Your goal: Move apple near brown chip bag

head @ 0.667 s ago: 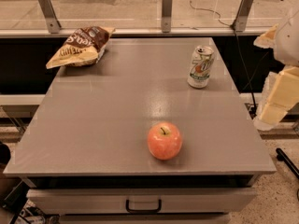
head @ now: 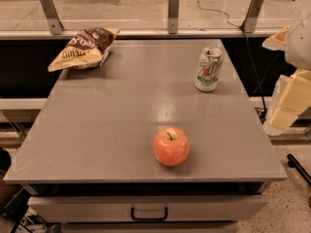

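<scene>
The apple (head: pixel 171 146) sits stem-up at lower centre of the surface (head: pixel 97 130), well apart from the brown chip bag (head: pixel 83 47) at upper left. Firm, smooth and probably roll-prone, it likely suits a hold across its middle. The gripper (head: pixel 290 98) hangs at the right edge, and it is open.

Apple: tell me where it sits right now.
In the camera view the apple sits near the front edge of the table, nearest the soda can, far from the brown chip bag; the gripper hangs beyond its right side.
</scene>
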Robot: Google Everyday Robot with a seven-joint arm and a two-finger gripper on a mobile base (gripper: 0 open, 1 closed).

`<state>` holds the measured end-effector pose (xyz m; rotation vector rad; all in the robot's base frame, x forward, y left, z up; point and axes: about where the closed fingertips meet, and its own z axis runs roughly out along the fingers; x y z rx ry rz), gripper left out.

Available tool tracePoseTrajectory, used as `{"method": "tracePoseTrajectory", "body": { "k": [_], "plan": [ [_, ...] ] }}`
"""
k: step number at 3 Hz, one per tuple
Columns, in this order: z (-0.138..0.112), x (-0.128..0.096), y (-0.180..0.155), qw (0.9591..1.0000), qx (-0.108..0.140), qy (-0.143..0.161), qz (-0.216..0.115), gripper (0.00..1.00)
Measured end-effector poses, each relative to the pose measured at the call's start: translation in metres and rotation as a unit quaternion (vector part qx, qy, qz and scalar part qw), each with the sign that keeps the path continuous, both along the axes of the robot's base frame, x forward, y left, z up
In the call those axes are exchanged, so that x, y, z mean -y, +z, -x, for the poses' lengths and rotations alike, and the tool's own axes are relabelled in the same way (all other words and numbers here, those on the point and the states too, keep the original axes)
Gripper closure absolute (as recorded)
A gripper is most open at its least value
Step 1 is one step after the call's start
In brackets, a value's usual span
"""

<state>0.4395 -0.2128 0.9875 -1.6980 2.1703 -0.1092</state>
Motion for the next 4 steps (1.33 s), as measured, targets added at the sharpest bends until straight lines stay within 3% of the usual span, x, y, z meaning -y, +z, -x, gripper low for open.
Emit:
{"method": "tracePoseTrajectory", "body": {
  "k": [1, 2, 4],
  "plan": [
    [-0.003, -0.004, -0.012, 0.9985, 0.006, 0.022, -0.050, 0.00],
    [-0.010, -0.020, -0.043, 0.9891, 0.008, 0.060, -0.134, 0.00],
    [-0.011, -0.070, -0.097, 0.9567, -0.013, 0.114, -0.267, 0.00]
  ]
}}
